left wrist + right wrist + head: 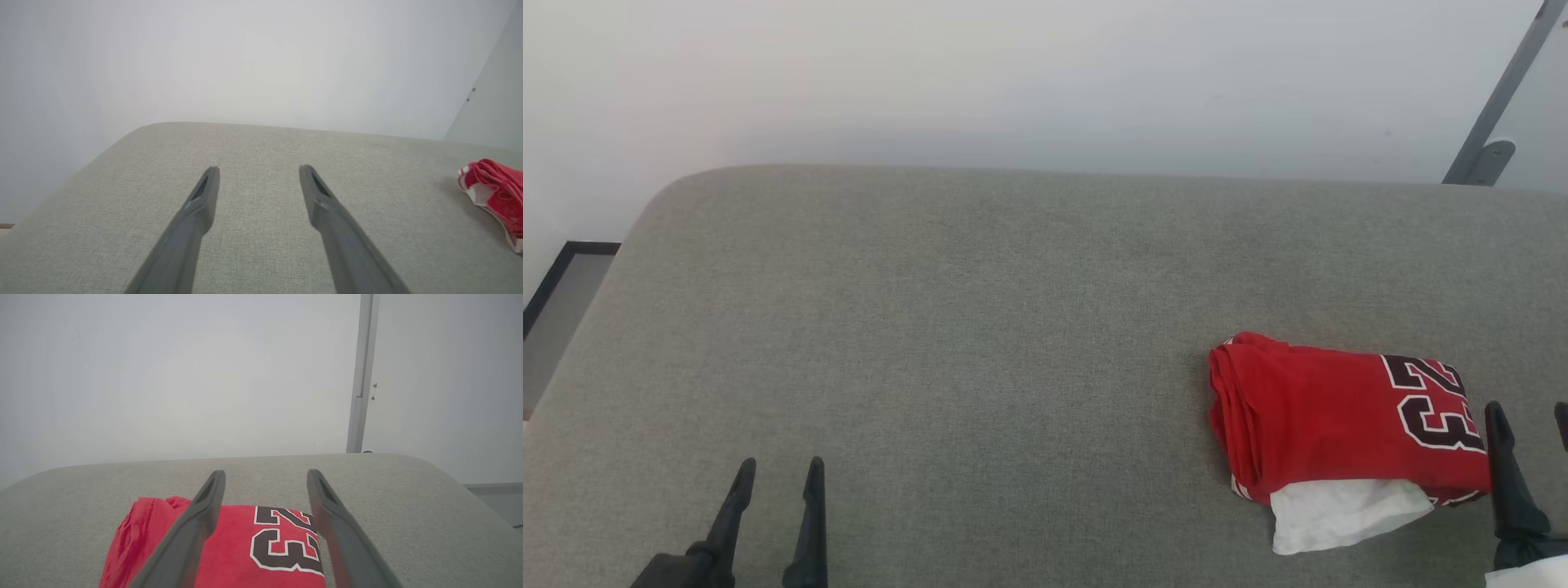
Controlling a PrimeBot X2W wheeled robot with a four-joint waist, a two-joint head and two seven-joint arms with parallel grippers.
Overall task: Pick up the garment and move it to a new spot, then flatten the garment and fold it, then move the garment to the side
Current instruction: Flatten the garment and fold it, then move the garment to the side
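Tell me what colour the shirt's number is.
The number is dark, nearly black, with a white outline, clearest in the right wrist view.

1. The left gripper [780, 469] is made up of two long fingers [731, 506]; they are seen as black from the head and as dark grey from the wrist; each is tapered to a narrow, rounded tip.
2. A slot-like recess [201, 188] is cut into each finger's inner face near the tip; a faint seam [322, 199] is seen just below it.
3. The right gripper [1529, 416] is built alike; a chunky black base [1519, 531] is seen under its finger; a pale white casing [1531, 573] is glimpsed beneath.
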